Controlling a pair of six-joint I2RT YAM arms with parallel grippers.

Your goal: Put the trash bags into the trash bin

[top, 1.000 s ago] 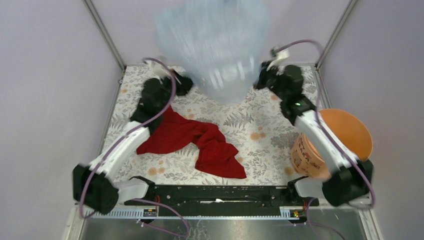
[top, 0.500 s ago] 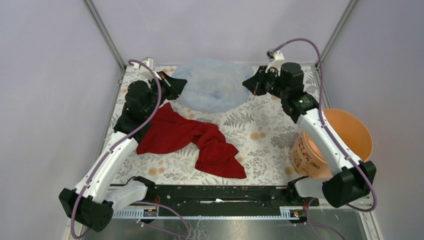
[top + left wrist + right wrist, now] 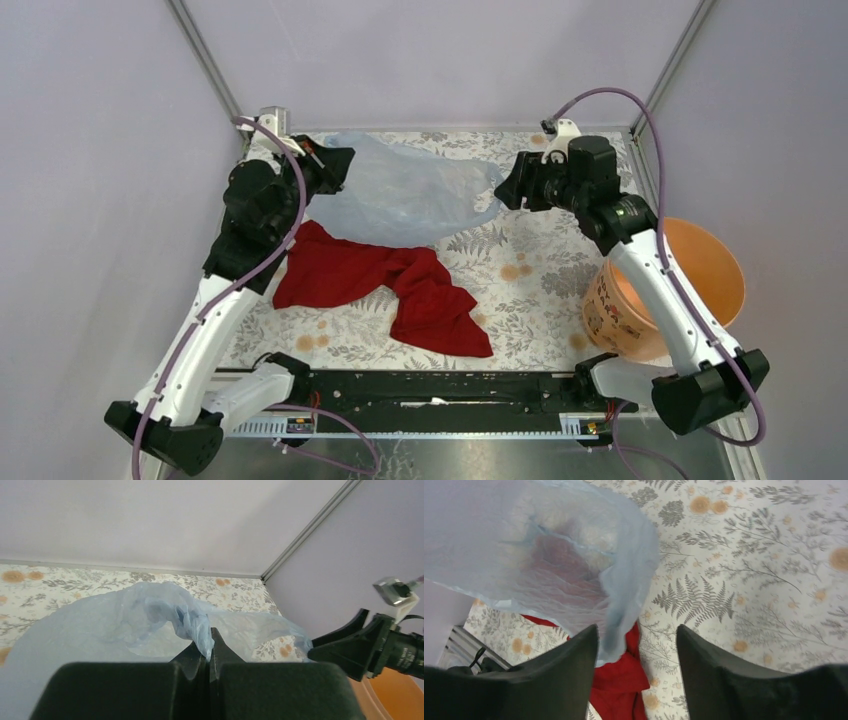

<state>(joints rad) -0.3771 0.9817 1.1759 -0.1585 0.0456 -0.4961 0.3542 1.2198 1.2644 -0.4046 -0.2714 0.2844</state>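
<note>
A floral-patterned bench (image 3: 540, 290) is enclosed by pale lilac walls. At upper left, the left end effector (image 3: 335, 165) is pressed together on a bunched fold of the trash bag (image 3: 400, 195), which is spread across the far bench above a red cloth (image 3: 390, 280). At the bag's right tip the right end effector (image 3: 505, 190) is spread, not gripping it. The trash bin (image 3: 715, 270) is seen at far right, apart from the bag.

Robotics laboratory test cell. Plain lilac wall panels (image 3: 100, 150) set in aluminium frame posts (image 3: 208, 65) (upper left and upper right of the frame) enclose a floral-print table cover (image 3: 530, 240). Two white-and-black robot arms (image 3: 205, 325), trailing purple cables (image 3: 610, 92), are mounted on a black rail (image 3: 440, 385) at bottom centre.
</note>
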